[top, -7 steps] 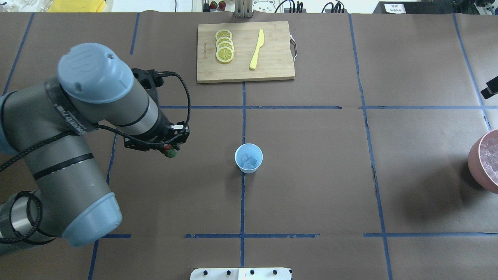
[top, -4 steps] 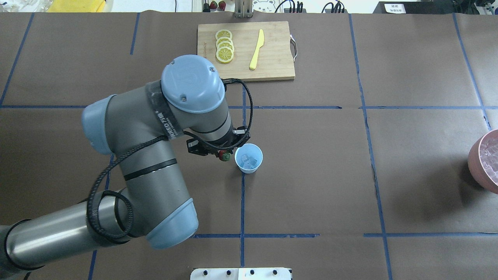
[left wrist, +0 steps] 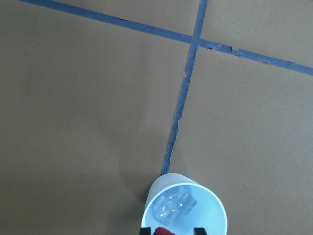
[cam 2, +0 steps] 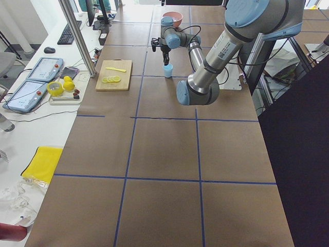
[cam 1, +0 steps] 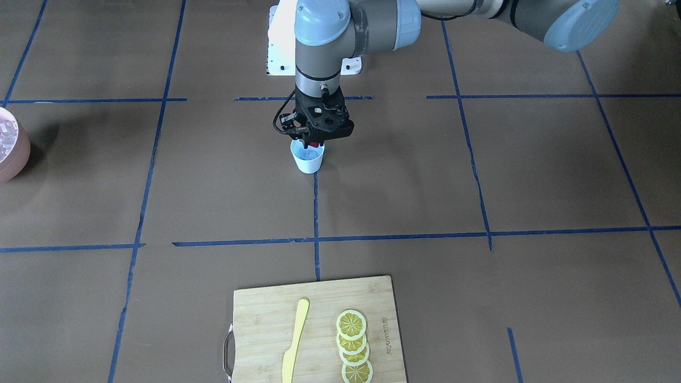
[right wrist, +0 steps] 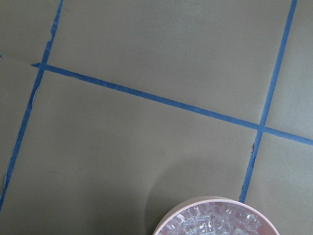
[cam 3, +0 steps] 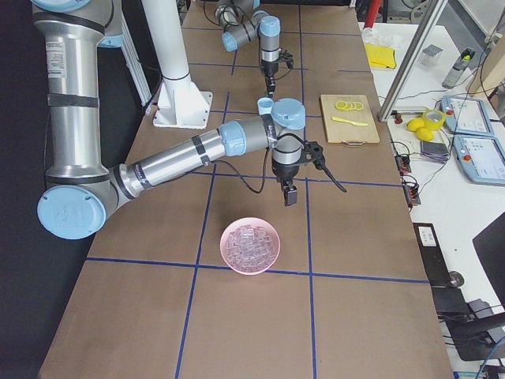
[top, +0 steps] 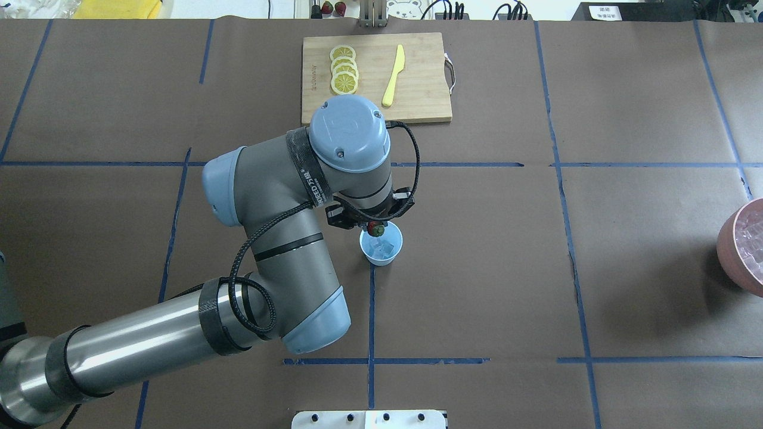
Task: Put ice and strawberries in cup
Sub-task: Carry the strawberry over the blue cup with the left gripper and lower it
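The pale-blue cup (top: 382, 251) stands at the table's middle with several clear ice cubes (top: 381, 244) inside. My left gripper (top: 373, 225) hangs just over the cup's far-left rim, shut on a small red strawberry (top: 376, 229) with a green top. In the front-facing view the strawberry (cam 1: 315, 143) sits right above the cup (cam 1: 308, 162). The left wrist view looks down into the cup (left wrist: 215, 210) at the ice (left wrist: 174, 205), with the strawberry (left wrist: 165, 231) at the bottom edge. My right gripper (cam 3: 288, 197) shows only in the exterior right view; whether it is open or shut I cannot tell.
A pinkish bowl (top: 728, 250) of ice cubes stands on the table's right half, also seen close below the right wrist camera (right wrist: 171, 218). A wooden cutting board (top: 417, 101) with lemon slices (top: 344, 72) and a yellow knife (top: 393, 75) lies at the far middle.
My left arm has swept rightward with the strawberry, from well left of the cup to directly over its rim. The cup and bowl have not moved.
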